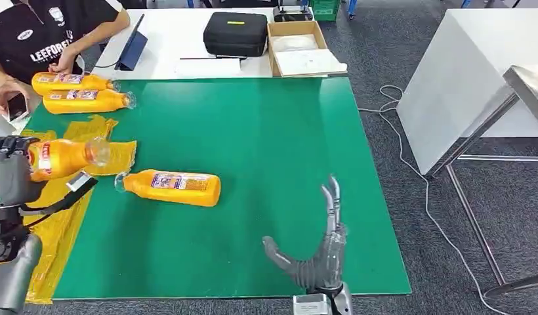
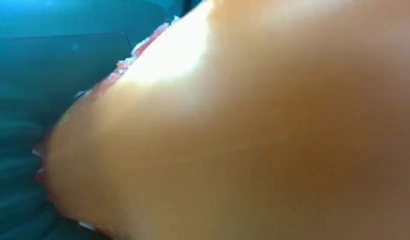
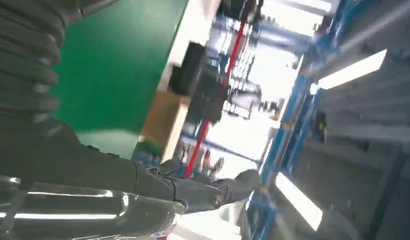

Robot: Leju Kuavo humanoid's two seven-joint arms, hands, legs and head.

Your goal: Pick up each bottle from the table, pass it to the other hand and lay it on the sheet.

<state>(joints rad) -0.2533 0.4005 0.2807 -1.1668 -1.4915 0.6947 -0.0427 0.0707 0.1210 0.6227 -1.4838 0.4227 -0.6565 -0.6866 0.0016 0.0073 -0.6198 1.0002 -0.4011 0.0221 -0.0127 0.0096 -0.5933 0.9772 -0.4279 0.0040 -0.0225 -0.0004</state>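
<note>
An open cardboard box [image 1: 304,47] is seen at the far edge of the surface [image 1: 266,144], with pale sheets of paper and clear wrapping inside it; a closed black case [image 1: 235,33] sits just beside it, and a dark tablet [image 1: 132,47] stands propped further along. The surface is covered by a green mat, and a crumpled yellow sheet [image 1: 63,210] is spread along its left side. Four bottles are visible, each clear plastic filled with orange liquid and wrapped with a printed label. One bottle [image 1: 63,158] is gripped around its body by the fingers of the left hand [image 1: 7,172] and is held roughly level above the yellow sheet, its clear neck pointing toward the middle of the mat; in the left wrist view its orange body [image 2: 243,140] is blurred and very close. A second bottle [image 1: 171,186] lies on its side on the green mat just beside the sheet, its neck toward the sheet. Two more bottles [image 1: 82,92] lie side by side at the far left corner, near a seated person [image 1: 40,36] in a black shirt. The right hand [image 1: 317,252] is held over the near edge of the mat, well apart from every bottle, with its fingers spread and nothing in them.
</note>
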